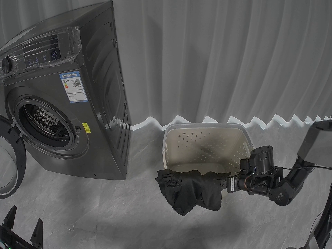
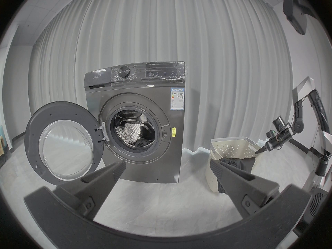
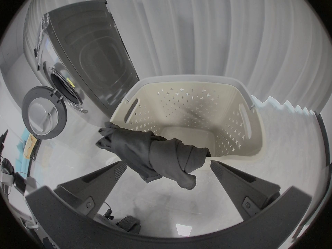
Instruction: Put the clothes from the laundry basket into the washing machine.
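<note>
Background elements: pleated white curtain (image 1: pixel 224 52) spanning the rear, scalloped hem meeting the floor; grey, marble-veined floor (image 1: pixel 103 211); panelled ceiling (image 2: pixel 41 21) above the curtain's top.

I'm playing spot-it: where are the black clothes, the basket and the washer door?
black clothes (image 1: pixel 188 191), head view, bundle's middle
basket (image 1: pixel 200 142), head view, back wall
washer door (image 2: pixel 64 142), left wrist view, glass pane
</note>
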`<state>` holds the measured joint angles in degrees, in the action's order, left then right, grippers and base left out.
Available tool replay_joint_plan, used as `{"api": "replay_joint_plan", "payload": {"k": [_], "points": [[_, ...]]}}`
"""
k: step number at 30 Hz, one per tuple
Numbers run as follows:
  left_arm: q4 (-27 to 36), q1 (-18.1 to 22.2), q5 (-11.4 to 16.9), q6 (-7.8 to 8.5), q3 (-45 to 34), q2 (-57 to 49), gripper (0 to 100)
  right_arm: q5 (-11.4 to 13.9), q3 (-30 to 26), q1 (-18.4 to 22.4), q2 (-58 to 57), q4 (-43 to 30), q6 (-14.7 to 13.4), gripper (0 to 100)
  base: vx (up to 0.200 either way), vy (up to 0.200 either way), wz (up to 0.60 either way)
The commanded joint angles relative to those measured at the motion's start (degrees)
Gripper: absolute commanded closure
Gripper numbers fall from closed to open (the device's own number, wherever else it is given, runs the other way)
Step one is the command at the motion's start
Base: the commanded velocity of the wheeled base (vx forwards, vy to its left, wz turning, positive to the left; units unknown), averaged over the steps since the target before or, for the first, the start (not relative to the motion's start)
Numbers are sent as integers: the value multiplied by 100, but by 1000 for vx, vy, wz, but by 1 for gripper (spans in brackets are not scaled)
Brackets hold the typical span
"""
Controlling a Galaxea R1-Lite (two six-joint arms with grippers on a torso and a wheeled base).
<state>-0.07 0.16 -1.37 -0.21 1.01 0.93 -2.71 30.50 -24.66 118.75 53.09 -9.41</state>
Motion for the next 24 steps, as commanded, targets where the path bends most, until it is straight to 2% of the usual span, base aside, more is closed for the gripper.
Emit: {"api": "replay_joint_plan", "payload": {"k": [1, 13, 24], "points": [[-10, 2, -4, 3, -101, -93, 0, -169, 430, -48, 729, 52, 9, 0, 0, 0, 0], [-1, 2, -4, 3, -101, -93, 0, -186, 1213, 93, 1476, 52, 62, 0, 0, 0, 0], [-1, 2, -4, 12, -101, -93, 0, -204, 1283, 190, 1564, 35, 62, 0, 0, 0, 0]]}}
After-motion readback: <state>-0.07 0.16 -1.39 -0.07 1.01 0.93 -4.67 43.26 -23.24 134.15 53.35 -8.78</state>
